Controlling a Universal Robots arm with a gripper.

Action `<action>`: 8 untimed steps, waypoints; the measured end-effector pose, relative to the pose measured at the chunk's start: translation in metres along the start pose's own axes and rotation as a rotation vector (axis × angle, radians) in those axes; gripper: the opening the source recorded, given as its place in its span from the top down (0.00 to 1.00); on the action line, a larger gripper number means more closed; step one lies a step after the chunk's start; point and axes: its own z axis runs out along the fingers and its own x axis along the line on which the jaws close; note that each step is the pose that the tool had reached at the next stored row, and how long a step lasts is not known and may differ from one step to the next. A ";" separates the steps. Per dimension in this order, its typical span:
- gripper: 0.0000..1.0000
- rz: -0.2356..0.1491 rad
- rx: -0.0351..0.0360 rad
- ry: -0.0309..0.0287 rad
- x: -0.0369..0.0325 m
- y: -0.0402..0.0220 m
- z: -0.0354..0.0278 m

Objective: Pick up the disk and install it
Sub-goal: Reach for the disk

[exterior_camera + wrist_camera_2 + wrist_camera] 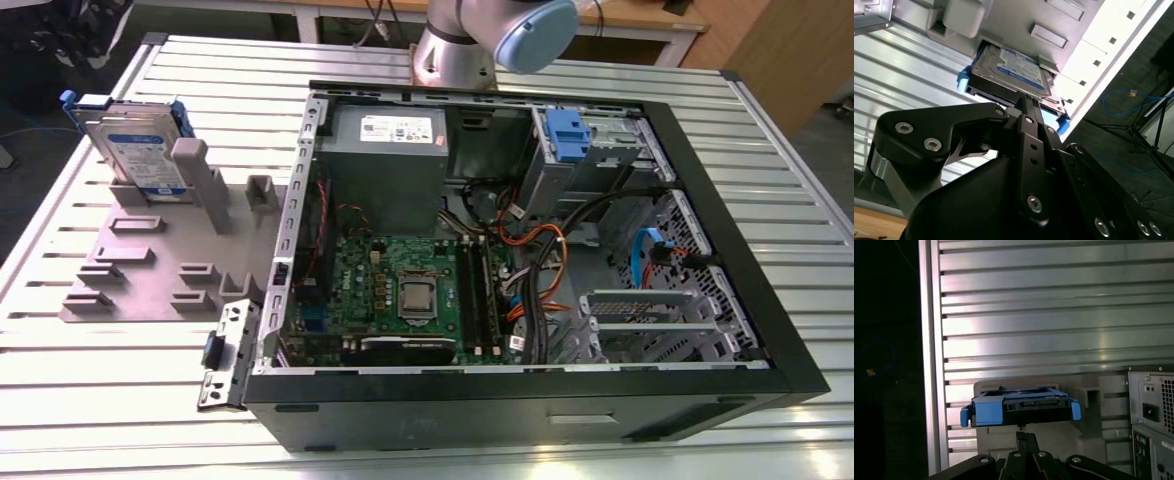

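Disk [138, 140] upright in the grey fixture [140, 265] beside the open computer case [534, 398]; gripper [1026, 100] aimed at it, jaws pressed together, empty.

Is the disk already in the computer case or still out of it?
Out. The disk stands on edge in the grey holder on the table, at the exterior view's left of the open case.

Silver arm [447, 55], pale blue joint cap [534, 30]; black end effector [1026, 102], silver screws [904, 128].
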 end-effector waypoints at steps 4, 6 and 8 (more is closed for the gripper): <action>0.89 0.000 0.0000 0.0001 0.0085 0.0005 0.0008; 0.89 0.000 0.0000 0.0003 0.0111 0.0011 0.0013; 0.89 0.000 0.0000 0.0005 0.0139 0.0018 0.0018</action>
